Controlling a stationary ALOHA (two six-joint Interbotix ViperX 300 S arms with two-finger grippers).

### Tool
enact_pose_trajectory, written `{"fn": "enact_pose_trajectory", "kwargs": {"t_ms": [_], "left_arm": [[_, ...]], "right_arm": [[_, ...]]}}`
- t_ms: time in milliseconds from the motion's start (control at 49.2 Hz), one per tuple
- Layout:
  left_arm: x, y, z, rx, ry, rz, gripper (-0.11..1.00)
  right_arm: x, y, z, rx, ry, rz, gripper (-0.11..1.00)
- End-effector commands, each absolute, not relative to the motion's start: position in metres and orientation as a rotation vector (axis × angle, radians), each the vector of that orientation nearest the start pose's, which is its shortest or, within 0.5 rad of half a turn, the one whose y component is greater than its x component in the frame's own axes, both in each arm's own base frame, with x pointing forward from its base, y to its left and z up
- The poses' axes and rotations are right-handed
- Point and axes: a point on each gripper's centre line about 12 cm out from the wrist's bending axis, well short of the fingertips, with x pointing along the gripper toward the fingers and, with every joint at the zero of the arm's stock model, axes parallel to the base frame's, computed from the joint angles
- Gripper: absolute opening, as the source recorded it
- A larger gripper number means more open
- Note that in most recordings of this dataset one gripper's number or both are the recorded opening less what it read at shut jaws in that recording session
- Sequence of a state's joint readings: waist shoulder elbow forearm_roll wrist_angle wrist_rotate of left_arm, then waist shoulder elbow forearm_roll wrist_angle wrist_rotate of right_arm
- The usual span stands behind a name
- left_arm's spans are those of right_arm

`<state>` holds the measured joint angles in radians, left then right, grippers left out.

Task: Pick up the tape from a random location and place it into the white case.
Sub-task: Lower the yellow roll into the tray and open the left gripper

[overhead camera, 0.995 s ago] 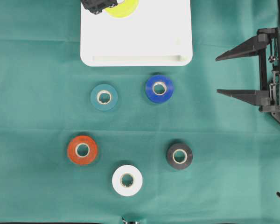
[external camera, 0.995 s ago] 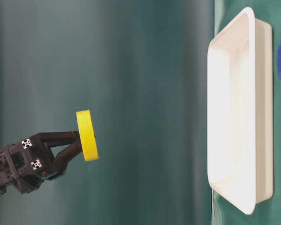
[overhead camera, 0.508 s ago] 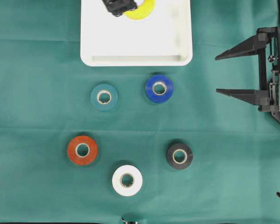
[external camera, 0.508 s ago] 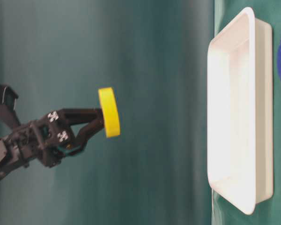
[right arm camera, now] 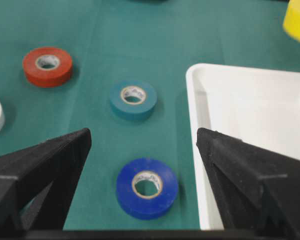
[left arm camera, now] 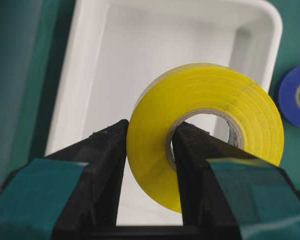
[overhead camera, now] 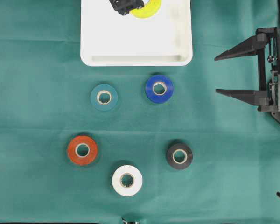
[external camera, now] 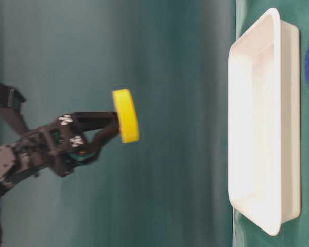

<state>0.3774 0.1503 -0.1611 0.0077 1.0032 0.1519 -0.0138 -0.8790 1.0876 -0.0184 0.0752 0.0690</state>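
Yellow tape (left arm camera: 205, 130) is clamped in the left gripper (left arm camera: 149, 165), one finger through its core, held in the air above the white case (overhead camera: 136, 46). Right gripper (overhead camera: 238, 73) hangs spread wide with nothing in it, off to the side

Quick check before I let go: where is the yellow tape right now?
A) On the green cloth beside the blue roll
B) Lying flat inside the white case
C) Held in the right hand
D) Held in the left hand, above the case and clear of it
D: the left hand pinches the yellow tape through its core, and the table-level view shows a gap to the white case.
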Motion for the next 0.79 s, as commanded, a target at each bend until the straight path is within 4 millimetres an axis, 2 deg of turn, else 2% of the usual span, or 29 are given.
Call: {"fn": "enact_pose_trajectory", "kwargs": {"t_ms": [0,305,589,772], "left_arm": [[0.436,0.175,0.318,-0.041,0.992,0.28,0.25],[0.443,0.182,0.259,-0.05,0.999,0.285,0.25],[0.43,0.194,0.21,-0.071,0.968,0.321,0.25],[0.424,0.197,0.186,-0.079,0.988,0.328,0.25]], "right_arm": [[0.218,-0.003,0.278,0.054,0.263,-0.023,0.92],[0.221,-0.003,0.27,0.058,0.292,-0.023,0.92],[0.223,-0.003,0.268,0.057,0.299,-0.023,0.92],[0.224,-0.003,0.267,0.051,0.303,-0.022,0.92]]}}
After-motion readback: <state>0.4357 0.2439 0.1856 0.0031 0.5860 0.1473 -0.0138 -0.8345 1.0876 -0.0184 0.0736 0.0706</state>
